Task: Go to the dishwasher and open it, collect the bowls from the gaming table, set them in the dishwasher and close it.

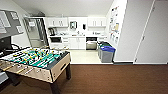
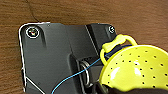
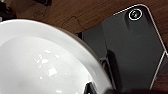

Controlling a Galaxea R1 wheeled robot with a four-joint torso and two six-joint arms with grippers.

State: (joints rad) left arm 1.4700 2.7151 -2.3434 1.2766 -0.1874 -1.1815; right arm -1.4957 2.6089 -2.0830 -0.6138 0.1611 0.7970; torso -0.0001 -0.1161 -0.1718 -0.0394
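Observation:
A yellow bowl [image 2: 136, 67] with small holes and a loop handle shows large in the left wrist view. My left gripper [image 2: 117, 90] is shut on its near rim, above the brown floor. In the right wrist view a glossy white bowl [image 3: 42, 62] is held the same way by my right gripper [image 3: 96, 90]. The gaming table [image 1: 56, 66], with a green field and rods, stands at the left of the head view. The steel-fronted dishwasher [image 1: 91, 45] is far ahead under the kitchen counter. Whether its door is open I cannot tell.
Brown floor [image 1: 112, 80] stretches ahead to the pale kitchen floor [image 1: 83, 56]. Grey bins with a blue lid [image 1: 107, 53] stand by the white wall on the right. White cabinets [image 1: 77, 42] line the far wall. A steel fridge stands at the left rear.

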